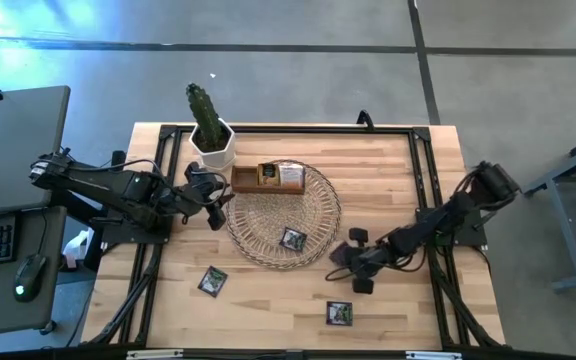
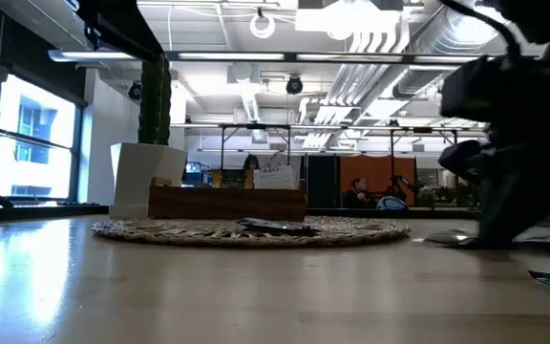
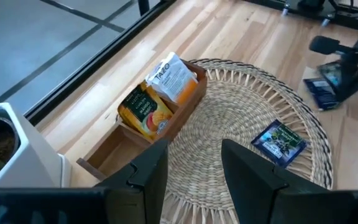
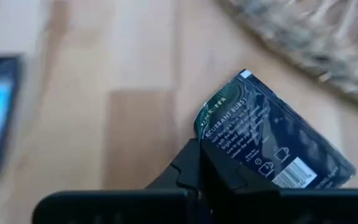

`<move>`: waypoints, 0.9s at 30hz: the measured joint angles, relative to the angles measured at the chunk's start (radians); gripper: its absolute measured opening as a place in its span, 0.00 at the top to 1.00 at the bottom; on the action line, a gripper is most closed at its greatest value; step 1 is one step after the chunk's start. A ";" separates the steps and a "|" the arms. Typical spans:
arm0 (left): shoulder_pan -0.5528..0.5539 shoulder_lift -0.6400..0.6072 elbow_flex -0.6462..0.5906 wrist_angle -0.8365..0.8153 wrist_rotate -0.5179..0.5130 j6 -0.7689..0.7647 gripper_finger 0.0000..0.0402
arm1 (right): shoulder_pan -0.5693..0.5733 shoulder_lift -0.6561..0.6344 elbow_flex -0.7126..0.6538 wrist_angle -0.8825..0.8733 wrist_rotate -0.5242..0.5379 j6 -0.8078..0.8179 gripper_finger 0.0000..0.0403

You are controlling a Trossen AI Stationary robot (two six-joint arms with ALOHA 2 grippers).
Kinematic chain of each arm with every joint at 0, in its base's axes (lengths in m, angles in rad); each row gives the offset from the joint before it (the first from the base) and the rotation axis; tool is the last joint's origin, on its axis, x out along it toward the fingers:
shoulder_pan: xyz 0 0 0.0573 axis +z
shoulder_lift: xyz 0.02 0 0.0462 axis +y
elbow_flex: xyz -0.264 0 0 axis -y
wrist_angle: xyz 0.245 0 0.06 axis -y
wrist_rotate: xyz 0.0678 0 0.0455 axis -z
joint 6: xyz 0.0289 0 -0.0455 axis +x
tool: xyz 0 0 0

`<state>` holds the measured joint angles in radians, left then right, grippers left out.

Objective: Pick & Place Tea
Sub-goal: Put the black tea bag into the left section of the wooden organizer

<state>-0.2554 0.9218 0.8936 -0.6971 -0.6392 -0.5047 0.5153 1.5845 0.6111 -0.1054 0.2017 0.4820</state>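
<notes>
The right pincer is pinched fully together on the corner of a dark tea sachet, which is gripped just off the rim of the round wicker mat, on the mat's right side above the wooden table. In the right wrist view the sachet fans out from the fingers toward the mat, its printed face turned to the camera; whether it is lifted clear of the table cannot be told.

Another dark sachet lies flat on the mat near its front edge, set at a slant. Three more lie on bare wood: one under the right pincer, one at front left, turned diamond-wise, and one near the front edge, roughly square to it.

The left pincer hovers over the mat's left edge with its fingers partly open and nothing between them. Just beyond it a wooden compartment box sits on the mat's far rim, holding a yellow-orange sachet and a white one, both standing upright. A potted cactus stands beside the box's left end.
</notes>
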 joint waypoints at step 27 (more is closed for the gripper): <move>0.000 0.013 0.002 0.125 0.008 0.212 0.63 | -0.543 0.233 0.353 0.861 -0.008 -0.396 1.00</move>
<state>-0.2554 0.9344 0.8951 -0.5719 -0.6307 -0.2922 -0.0280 1.8173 0.9640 0.7559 0.1938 0.0862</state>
